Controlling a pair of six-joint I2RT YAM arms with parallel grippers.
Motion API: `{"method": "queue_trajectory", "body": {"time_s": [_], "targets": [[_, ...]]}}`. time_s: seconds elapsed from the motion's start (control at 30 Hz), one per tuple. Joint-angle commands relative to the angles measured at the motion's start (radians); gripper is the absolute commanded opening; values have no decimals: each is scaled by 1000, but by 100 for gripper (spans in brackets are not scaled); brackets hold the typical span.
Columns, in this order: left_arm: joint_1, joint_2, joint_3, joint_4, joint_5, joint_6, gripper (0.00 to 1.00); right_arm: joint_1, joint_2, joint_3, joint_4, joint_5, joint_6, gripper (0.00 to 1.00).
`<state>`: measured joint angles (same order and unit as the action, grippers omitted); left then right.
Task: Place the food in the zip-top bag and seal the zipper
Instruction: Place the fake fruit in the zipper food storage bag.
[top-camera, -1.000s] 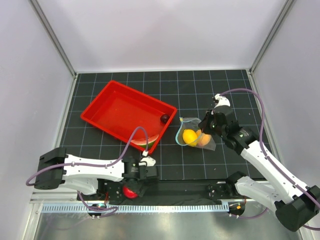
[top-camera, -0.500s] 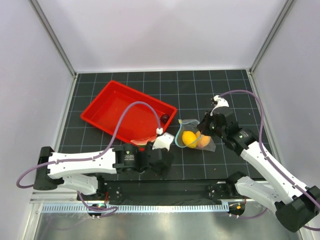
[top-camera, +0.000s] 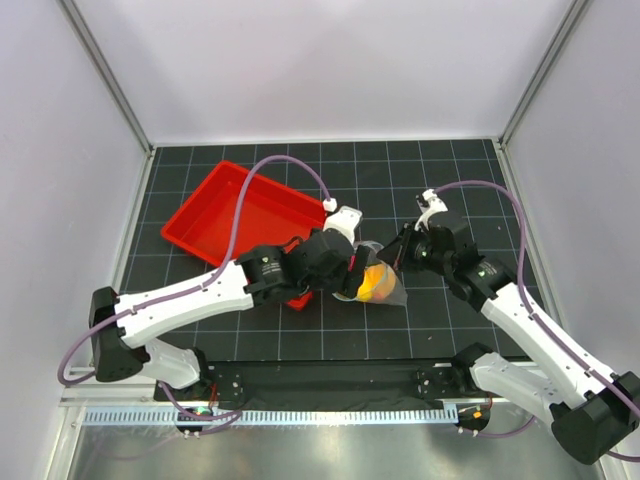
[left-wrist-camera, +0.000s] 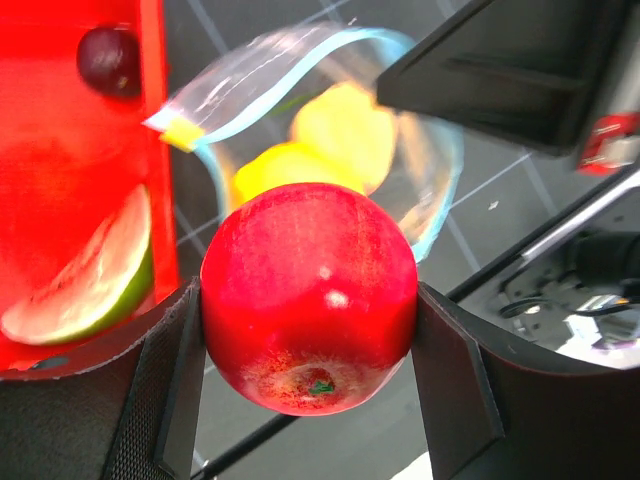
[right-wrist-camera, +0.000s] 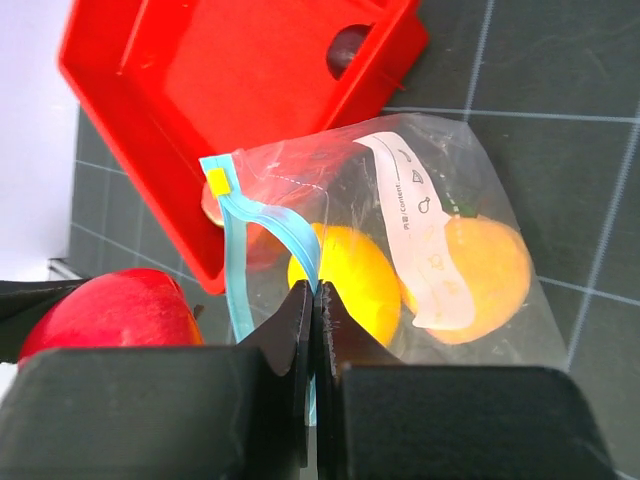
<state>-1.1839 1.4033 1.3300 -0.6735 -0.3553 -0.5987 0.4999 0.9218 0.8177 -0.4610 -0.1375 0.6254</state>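
My left gripper (left-wrist-camera: 310, 335) is shut on the red apple (left-wrist-camera: 310, 290) and holds it just in front of the open mouth of the zip-top bag (left-wrist-camera: 300, 70). The yellow lemon (right-wrist-camera: 345, 270) and the orange ball (right-wrist-camera: 480, 265) lie inside the bag (right-wrist-camera: 420, 200). My right gripper (right-wrist-camera: 317, 300) is shut on the teal zipper (right-wrist-camera: 290, 225) and keeps the mouth open. From above, the left gripper (top-camera: 345, 270) hides a small part of the bag (top-camera: 385, 285), at its left; the right gripper (top-camera: 400, 252) is at its right. The watermelon wedge (left-wrist-camera: 90, 280) and the dark round fruit (left-wrist-camera: 108, 60) lie in the tray.
The red plastic tray (top-camera: 215, 215) stands left of the bag, its near corner right beside the bag's mouth. Both arms meet over the middle of the black gridded mat (top-camera: 450, 170). Grey walls close in the back and sides.
The left arm has swung from the mat's front edge up and right with the apple, to the bag's mouth. The right gripper has kept its hold and drawn the bag slightly left.
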Motion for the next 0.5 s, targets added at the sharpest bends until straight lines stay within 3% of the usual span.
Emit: {"method": "queue_trajectory", "body": {"time_s": [0.0,0.17,0.47], "targets": [[12,-23,34,100,41,48,36,-3,-2,-23,74,-51,54,1],[17,45,9,179,70,57,34,-4,-3,-144,172,-40,120,1],[41,117,20,248,98,79,33,-4,-6,-144,134,71,77,1]]}}
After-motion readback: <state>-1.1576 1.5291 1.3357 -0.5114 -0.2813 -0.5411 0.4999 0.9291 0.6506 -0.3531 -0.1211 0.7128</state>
